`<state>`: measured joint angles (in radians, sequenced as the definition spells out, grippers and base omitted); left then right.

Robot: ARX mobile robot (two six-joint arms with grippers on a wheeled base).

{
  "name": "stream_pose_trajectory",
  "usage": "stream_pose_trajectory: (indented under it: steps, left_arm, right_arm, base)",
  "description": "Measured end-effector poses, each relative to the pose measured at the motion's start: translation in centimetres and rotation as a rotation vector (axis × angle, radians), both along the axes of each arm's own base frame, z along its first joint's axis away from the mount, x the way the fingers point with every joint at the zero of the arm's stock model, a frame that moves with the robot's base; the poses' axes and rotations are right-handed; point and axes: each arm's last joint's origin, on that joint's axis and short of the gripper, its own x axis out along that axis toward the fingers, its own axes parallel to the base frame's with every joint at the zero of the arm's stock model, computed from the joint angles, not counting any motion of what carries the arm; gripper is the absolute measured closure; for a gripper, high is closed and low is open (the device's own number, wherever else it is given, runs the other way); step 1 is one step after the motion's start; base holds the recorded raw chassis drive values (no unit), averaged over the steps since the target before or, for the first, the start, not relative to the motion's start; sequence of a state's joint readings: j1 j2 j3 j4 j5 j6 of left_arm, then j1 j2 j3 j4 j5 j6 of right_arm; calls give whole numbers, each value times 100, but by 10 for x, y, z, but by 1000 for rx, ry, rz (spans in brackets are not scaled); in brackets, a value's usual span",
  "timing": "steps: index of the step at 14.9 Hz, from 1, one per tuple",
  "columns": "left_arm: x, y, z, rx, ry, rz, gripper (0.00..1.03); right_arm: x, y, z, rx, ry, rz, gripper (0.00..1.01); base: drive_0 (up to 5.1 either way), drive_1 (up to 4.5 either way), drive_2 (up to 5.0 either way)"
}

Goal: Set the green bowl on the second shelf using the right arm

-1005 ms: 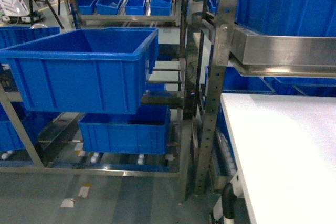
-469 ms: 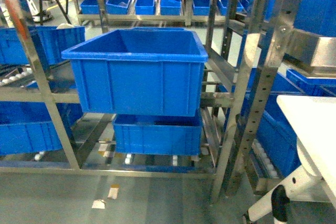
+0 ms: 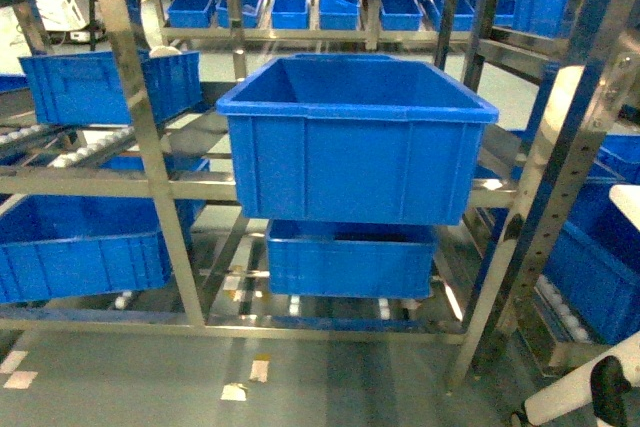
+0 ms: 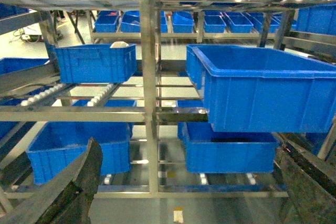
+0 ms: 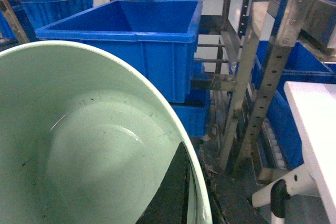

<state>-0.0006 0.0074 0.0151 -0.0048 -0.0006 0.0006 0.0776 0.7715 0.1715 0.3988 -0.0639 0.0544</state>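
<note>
The pale green bowl [image 5: 89, 145] fills the lower left of the right wrist view, its glossy inside facing the camera. My right gripper [image 5: 198, 184] is shut on the bowl's rim, one black finger [image 5: 173, 187] inside the bowl and the other outside. In front stands a steel rack [image 3: 150, 162] with several shelf levels; a large blue bin [image 3: 350, 137] sits on its middle level. My left gripper [image 4: 191, 187] is open, its dark fingers [image 4: 79, 182] at the bottom corners of the left wrist view with nothing between them. Neither gripper nor the bowl shows in the head view.
More blue bins stand on the rack: one below the large bin [image 3: 350, 257], one at lower left [image 3: 80, 242], one at upper left [image 3: 100, 82]. A perforated steel upright [image 3: 545, 217] stands on the right. A white table edge [image 5: 315, 119] and a white leg [image 3: 600, 397] are at the right.
The head view has swung left: the large blue bin and rack slid rightward in the picture, and the white table has almost left the right edge.
</note>
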Motion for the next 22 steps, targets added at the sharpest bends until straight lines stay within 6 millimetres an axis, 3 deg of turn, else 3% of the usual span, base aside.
stream_pose_trajectory:
  steps: [4, 7, 22]
  left_arm:
    - [0, 0, 0, 0, -2, 0, 5]
    - [0, 0, 0, 0, 3, 6, 5]
    - [0, 0, 0, 0, 0, 2, 5]
  right_arm:
    - [0, 0, 0, 0, 1, 0, 99]
    - [0, 0, 1, 1, -5, 9, 99]
    - [0, 0, 0, 0, -4, 3, 99]
  base:
    - [-494, 250, 250]
    - [0, 0, 0]
    - [3, 428, -423]
